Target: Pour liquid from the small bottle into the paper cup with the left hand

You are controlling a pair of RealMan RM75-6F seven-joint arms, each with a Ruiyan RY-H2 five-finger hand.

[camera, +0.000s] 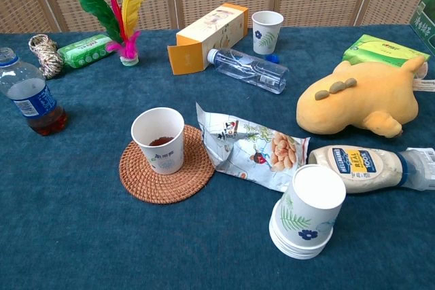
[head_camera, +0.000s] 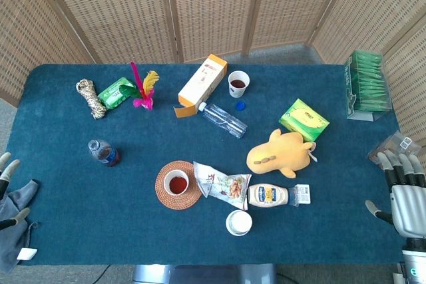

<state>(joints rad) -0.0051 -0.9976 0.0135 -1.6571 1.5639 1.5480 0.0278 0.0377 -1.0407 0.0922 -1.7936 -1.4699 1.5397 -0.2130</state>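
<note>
Blue cloth covers the surface (head_camera: pixel 80 184). Both hands hover at its edges holding nothing: right hand (head_camera: pixel 405 194) and left hand (head_camera: pixel 8 184), fingers spread. The small bottle (camera: pixel 30 96) stands upright at the left, well apart from the paper cup (camera: pixel 160 139) on its woven coaster (camera: pixel 139 174).

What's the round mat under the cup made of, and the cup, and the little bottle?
The round mat looks like woven rattan or wicker, with brown coiled rings. The cup seems matte white paper with a printed pattern. The little bottle looks like clear, shiny plastic, since dark liquid shows through.
</note>
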